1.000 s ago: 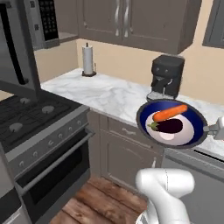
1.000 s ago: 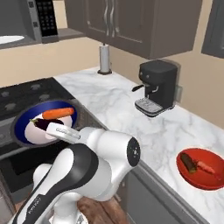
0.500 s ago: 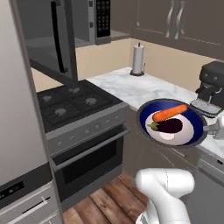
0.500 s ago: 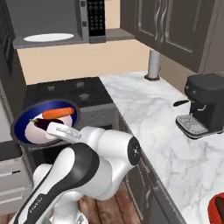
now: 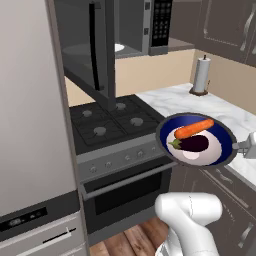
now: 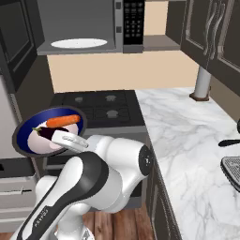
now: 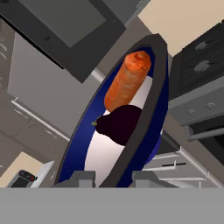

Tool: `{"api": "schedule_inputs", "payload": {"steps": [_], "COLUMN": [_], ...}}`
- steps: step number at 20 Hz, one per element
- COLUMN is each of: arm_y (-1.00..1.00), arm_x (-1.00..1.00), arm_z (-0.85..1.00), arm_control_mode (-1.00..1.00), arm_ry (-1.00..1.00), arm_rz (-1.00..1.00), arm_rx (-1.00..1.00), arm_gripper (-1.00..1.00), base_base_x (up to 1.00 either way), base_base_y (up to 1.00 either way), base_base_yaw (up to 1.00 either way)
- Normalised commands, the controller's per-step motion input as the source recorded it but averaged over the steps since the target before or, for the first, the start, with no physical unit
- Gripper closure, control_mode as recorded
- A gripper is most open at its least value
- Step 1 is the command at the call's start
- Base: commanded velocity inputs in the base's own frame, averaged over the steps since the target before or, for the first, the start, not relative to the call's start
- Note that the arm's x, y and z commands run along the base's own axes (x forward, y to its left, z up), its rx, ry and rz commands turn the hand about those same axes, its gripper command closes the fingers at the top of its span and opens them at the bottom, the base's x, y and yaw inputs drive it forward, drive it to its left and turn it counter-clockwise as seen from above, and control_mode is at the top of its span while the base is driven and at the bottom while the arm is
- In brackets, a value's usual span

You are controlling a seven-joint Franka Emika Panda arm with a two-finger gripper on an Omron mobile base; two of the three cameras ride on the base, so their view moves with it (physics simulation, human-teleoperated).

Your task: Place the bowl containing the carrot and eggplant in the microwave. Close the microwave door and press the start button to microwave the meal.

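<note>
The dark blue bowl (image 5: pixel 220 150) hangs in the air in front of the stove, level, with my gripper (image 5: pixel 239 148) shut on its right rim. The orange carrot (image 5: pixel 194 128) and the purple eggplant (image 5: pixel 193 145) lie side by side on its white centre. From the right base, the bowl (image 6: pixel 26 127), carrot (image 6: pixel 63 121) and eggplant (image 6: pixel 46 133) show beside the gripper (image 6: pixel 70 139). In the hand view the rim (image 7: pixel 159 87) runs between the fingertips (image 7: pixel 83 178). The microwave (image 6: pixel 84 18) stands open above the stove, its turntable (image 6: pixel 78 43) bare and its door (image 5: pixel 92 50) swung out leftward.
Below the microwave is the black gas stove (image 5: pixel 110 120) with its oven. A tall grey fridge (image 5: pixel 30 125) fills the left. A marble counter (image 6: pixel 187 136) runs right, with a paper towel roll (image 5: pixel 201 75) at the back and a coffee machine (image 6: pixel 232 161) at the edge.
The base has turned left, so both base views slid from the coffee machine counter to the stove and open microwave. The bowl stays held in the same grip.
</note>
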Motion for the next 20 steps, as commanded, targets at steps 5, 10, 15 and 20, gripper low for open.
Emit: {"api": "schedule_inputs", "payload": {"steps": [5, 10, 15, 20], "arm_y": [0.00, 0.00, 0.00, 0.00], "arm_x": [0.00, 0.00, 0.00, 0.00], "arm_z": [0.00, 0.00, 0.00, 0.00], "arm_control_mode": [1.00, 1.00, 1.00, 1.00], "arm_ry": [0.00, 0.00, 0.00, 0.00], "arm_rz": [0.00, 0.00, 0.00, 0.00], "arm_rx": [0.00, 0.00, 0.00, 0.00], "arm_gripper": [1.00, 1.00, 1.00, 1.00], "base_base_x": [0.61, 0.55, 0.50, 0.41], "base_base_y": [-0.23, -0.37, -0.37, -0.11], "base_base_yaw": [0.30, 0.26, 0.26, 0.27]}}
